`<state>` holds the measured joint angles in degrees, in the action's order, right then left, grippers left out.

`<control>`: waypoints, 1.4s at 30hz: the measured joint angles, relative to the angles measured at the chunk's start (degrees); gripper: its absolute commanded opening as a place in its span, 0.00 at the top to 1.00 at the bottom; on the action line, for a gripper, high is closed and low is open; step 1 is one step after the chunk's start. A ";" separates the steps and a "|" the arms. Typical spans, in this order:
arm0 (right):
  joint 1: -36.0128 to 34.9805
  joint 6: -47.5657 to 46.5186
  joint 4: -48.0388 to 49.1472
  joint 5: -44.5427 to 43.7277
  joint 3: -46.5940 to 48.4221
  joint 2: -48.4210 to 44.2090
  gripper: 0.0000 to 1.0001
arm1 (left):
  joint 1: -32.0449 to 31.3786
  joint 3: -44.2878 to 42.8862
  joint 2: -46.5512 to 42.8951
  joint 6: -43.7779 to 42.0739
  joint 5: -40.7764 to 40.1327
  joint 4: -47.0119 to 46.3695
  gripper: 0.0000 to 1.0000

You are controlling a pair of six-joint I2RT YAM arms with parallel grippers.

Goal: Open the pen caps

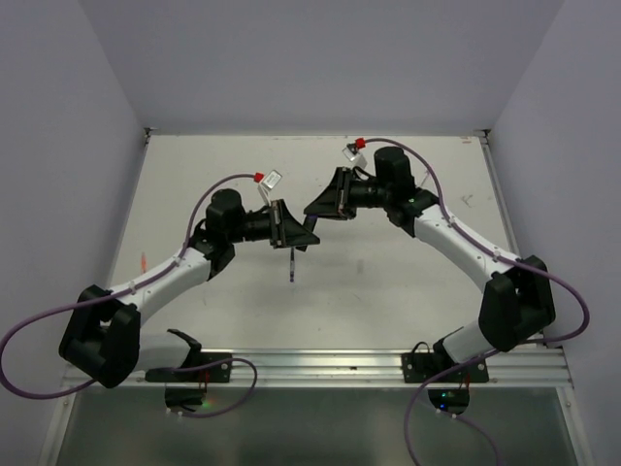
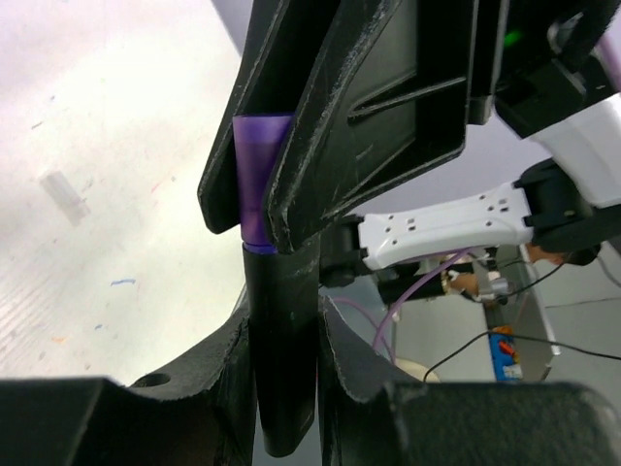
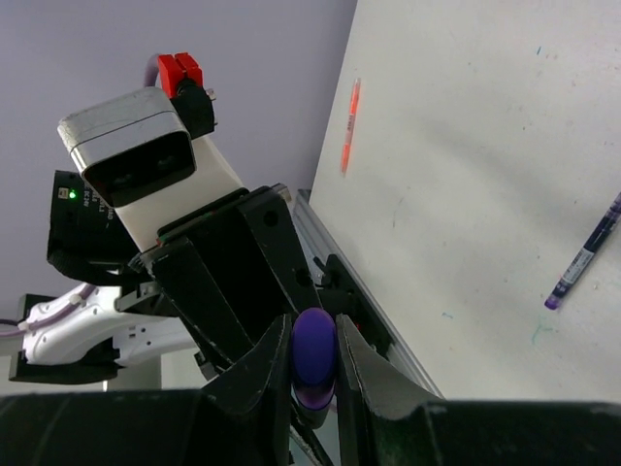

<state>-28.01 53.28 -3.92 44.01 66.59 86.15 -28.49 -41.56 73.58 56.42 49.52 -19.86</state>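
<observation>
Above the middle of the white table (image 1: 408,282), the left gripper (image 2: 283,330) is closed on a dark pen barrel (image 2: 281,388), and the right gripper (image 3: 312,335) pinches its purple cap (image 2: 257,180). A purple pen (image 1: 293,264) lies on the table just below them. An orange pen (image 1: 144,262) lies near the table's left edge. A clear cap (image 2: 63,194) also rests on the table.

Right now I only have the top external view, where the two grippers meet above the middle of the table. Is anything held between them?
Observer: Yes. The left wrist view shows the right gripper clamped on a purple cap.
Operator: And the left gripper?
Observer: It grips the dark barrel just below that cap.
Operator: Any loose caps?
Observer: One clear cap lies on the table.
</observation>
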 measured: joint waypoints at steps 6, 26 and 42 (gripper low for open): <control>1.36 3.65 3.61 1.53 1.46 1.29 1.00 | 0.79 1.33 -0.09 4.02 -1.73 -8.00 1.00; 11.96 -19.47 -36.72 -21.84 13.05 11.61 1.00 | 1.53 -7.69 5.20 -17.31 -22.43 29.70 1.00; 11.98 -28.65 -47.65 -28.20 4.28 9.68 1.00 | 1.11 -2.58 14.51 -23.15 -48.48 36.83 1.00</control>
<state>-16.03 24.62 -51.57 15.81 70.87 95.83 -27.38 -44.14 88.09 33.28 1.04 16.97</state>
